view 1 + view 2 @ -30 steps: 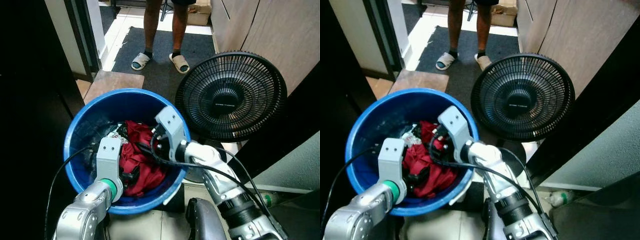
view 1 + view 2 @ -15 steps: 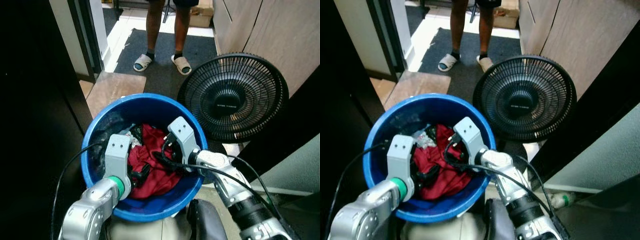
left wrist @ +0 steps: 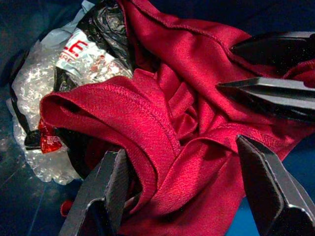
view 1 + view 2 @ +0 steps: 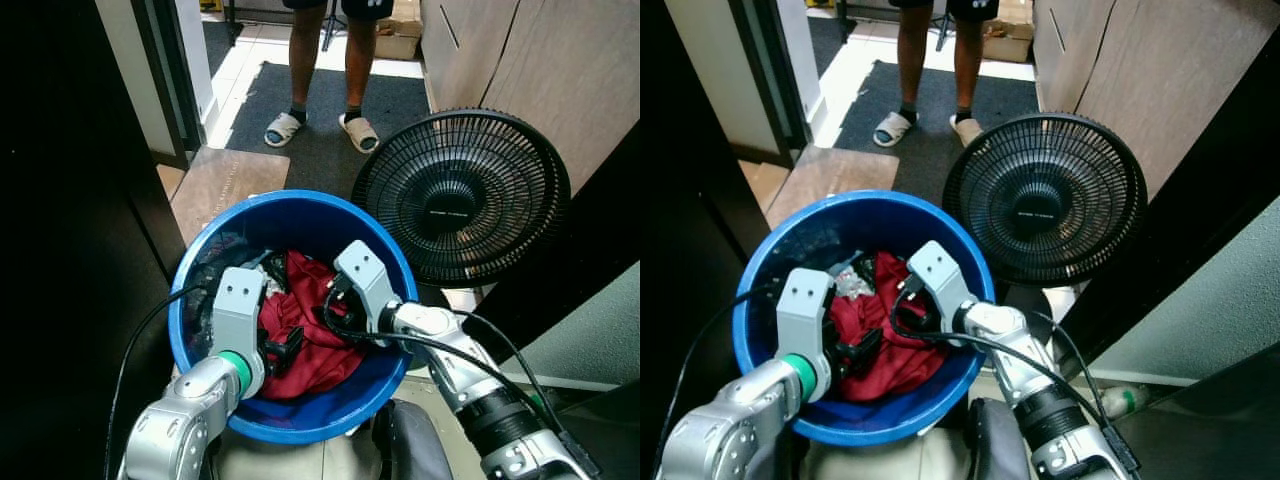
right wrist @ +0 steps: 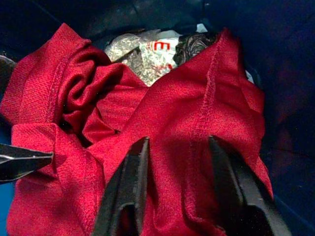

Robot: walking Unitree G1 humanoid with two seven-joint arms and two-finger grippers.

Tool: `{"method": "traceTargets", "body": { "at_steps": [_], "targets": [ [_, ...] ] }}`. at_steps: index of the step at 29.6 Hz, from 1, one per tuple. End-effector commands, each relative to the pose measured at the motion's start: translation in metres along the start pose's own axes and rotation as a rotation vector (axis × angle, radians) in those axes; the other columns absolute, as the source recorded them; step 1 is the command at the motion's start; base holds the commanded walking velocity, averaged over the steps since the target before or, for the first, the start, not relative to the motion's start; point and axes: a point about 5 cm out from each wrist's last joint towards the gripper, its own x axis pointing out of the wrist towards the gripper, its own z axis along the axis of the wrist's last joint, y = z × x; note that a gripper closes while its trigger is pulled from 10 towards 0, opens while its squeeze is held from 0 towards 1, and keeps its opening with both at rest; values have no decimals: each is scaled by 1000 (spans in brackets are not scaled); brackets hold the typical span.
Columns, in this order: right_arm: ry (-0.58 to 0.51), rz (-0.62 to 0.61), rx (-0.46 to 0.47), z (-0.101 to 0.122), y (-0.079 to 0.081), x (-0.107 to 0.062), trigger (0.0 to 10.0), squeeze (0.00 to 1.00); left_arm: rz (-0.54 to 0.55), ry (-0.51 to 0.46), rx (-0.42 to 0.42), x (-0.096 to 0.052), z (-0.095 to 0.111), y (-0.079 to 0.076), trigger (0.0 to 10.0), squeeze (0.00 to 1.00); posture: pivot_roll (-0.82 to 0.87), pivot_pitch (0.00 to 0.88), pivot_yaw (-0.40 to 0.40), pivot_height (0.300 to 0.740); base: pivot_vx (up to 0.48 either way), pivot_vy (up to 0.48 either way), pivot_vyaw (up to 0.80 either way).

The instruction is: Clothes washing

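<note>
1. A blue bucket [image 4: 190,300] sits at the lower centre of the left eye view, and the red garment [image 4: 310,330] lies crumpled in its bottom, beside a crinkled plastic wrapper [image 3: 44,93] and a black bag [image 3: 106,24].

2. The left gripper [image 4: 283,350] reaches in from the lower left. In its wrist view its fingers [image 3: 106,191] are spread wide over a raised fold of the red cloth, not closed on it.

3. The right gripper [image 4: 335,300] enters from the right side of the bucket. Its fingers [image 5: 130,182] stand moderately apart just above the garment, holding nothing.

4. The two grippers sit near each other inside the bucket; a clash looks possible if both close toward the same fold.

5. A grasp that goes too deep could catch the wrapper or bag along with the cloth, carrying rubbish toward the wash.

6. A black fan [image 4: 460,195] stands just beside the bucket at the right, and a person's feet [image 4: 320,125] are at the upper centre; a wide lift could swing the cloth into the fan.
</note>
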Motion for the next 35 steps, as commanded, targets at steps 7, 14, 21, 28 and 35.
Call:
{"method": "traceTargets", "body": {
  "at_steps": [7, 14, 21, 28, 35],
  "targets": [
    [100, -60, 83, -35, -11, -10, 0, 0, 73, 78, -21, -4, -16, 19, 10000, 0, 115, 157, 2, 517, 0, 0, 0],
    [23, -88, 101, -24, -13, -10, 0, 0, 76, 76, -24, -4, -16, 19, 10000, 0, 118, 155, 2, 517, 0, 0, 0],
    [-48, -119, 105, -12, -17, -10, 0, 0, 77, 75, -24, -3, -15, 20, 10000, 0, 117, 154, 2, 517, 0, 0, 0],
    [-113, -161, 94, -2, -22, -11, 0, 0, 76, 74, -24, -3, -15, 20, 10000, 0, 119, 151, 2, 517, 0, 0, 0],
    [-294, -262, 54, 23, -31, -19, 10000, 0, 75, 72, -24, -2, -15, 19, 10000, 0, 120, 149, 3, 517, 0, 0, 0]
  ]
}}
